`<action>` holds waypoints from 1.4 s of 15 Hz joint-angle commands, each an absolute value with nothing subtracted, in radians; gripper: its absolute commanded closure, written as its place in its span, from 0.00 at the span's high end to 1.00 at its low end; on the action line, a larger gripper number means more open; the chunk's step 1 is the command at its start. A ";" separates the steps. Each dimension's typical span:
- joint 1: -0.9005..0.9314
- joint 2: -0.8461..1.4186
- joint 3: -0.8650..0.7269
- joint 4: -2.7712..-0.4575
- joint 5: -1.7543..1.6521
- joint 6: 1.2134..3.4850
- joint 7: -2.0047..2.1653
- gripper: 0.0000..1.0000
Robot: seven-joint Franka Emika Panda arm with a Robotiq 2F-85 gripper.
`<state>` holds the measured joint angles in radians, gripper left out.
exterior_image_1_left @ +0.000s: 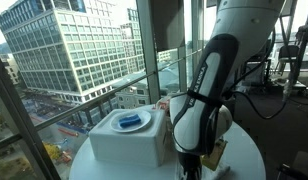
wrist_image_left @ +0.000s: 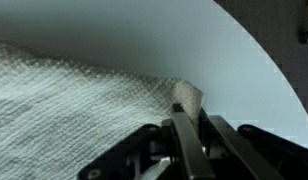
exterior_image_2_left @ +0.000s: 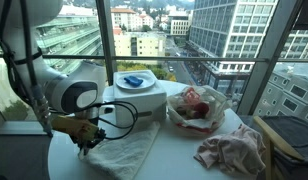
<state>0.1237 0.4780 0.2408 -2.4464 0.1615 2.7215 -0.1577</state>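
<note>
The white towel lies flat on the round table. In an exterior view it sits on the near left part, with one corner lifted off the surface. My gripper is letting go of that corner: in the wrist view the fingers stand close together and the cloth's tip is up between them, but they are opening, so I read this as a release of the towel, low over the tabletop. I judge the step in hand to be releasing the corner. Any next move calls for a slow, steady pull that keeps the thin fold from slipping out of the pinch. Farther back stands a white box with a white plate holding a blue sponge on top. To its right is a bag with something red inside. A crumpled pink cloth lies near right, well apart from my gripper.
</note>
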 commanded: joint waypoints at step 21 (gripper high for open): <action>0.178 0.489 0.226 -2.450 0.034 2.629 -0.096 0.42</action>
<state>0.1478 0.5195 0.2443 -2.4236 0.0653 2.6148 -0.1294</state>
